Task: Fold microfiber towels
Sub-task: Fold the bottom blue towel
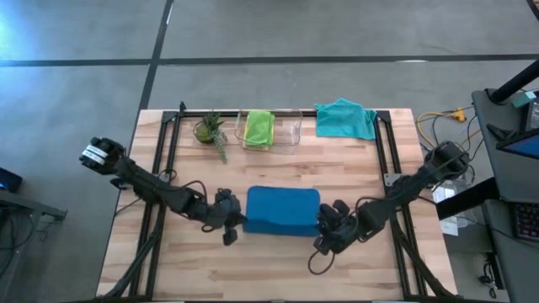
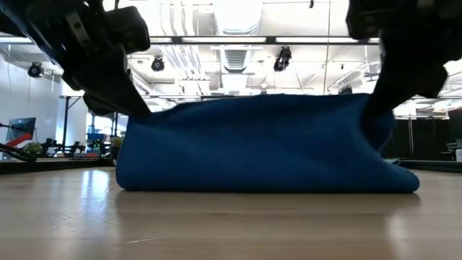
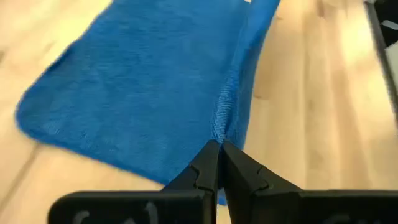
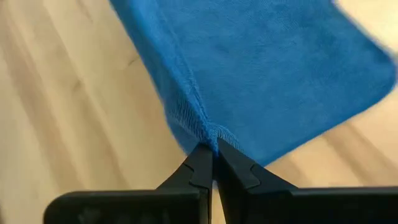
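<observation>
Blue towel (image 1: 283,210) lies mid-worktop (image 1: 278,269), long axis running arm to arm, left hand (image 1: 232,222) and right hand (image 1: 324,231) at its near corners. Low view: edge lifted. Wrist views: each hand pinches a corner, towel extending ahead.

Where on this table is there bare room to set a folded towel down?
Bare wood lies along the table's near edge, below the blue towel, and between that towel and the back row. The back edge is crowded: potted plant, clear bin holding the lime towel, teal towel.
</observation>
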Controlling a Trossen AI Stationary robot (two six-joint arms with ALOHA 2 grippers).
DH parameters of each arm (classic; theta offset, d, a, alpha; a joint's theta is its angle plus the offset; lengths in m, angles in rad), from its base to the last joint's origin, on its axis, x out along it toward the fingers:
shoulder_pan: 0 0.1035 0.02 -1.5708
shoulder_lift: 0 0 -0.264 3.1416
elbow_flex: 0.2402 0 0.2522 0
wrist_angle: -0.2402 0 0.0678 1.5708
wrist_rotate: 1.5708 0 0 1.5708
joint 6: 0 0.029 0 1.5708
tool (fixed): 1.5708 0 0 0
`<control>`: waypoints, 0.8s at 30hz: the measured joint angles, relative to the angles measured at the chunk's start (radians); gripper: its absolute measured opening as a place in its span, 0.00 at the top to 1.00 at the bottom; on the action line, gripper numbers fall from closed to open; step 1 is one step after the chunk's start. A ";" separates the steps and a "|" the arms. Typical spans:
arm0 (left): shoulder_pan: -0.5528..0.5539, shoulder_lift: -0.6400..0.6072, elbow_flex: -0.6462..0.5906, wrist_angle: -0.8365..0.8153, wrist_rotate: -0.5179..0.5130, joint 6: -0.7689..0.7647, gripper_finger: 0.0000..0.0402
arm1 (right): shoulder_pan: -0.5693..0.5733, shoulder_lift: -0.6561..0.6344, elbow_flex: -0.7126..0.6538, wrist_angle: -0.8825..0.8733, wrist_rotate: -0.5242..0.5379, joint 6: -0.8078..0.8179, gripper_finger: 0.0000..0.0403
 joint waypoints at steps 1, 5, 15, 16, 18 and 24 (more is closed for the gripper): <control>0.006 -0.001 -0.005 0.002 -0.006 0.000 1.00 | -0.013 -0.001 -0.002 -0.006 -0.003 -0.016 0.98; 0.026 -0.001 -0.005 0.003 -0.030 0.004 1.00 | -0.073 -0.002 -0.008 0.000 -0.052 -0.071 0.98; 0.114 -0.001 -0.005 0.002 -0.054 0.080 1.00 | -0.178 -0.002 -0.037 -0.005 -0.079 -0.120 0.98; 0.124 -0.001 -0.005 0.003 -0.055 0.087 1.00 | -0.185 -0.002 -0.042 -0.006 -0.079 -0.120 0.98; 0.144 0.000 -0.005 0.001 -0.059 0.104 1.00 | -0.195 -0.002 -0.050 -0.009 -0.083 -0.120 0.98; 0.198 0.000 -0.005 0.002 -0.060 0.114 1.00 | -0.211 -0.002 -0.070 -0.015 -0.107 -0.120 0.98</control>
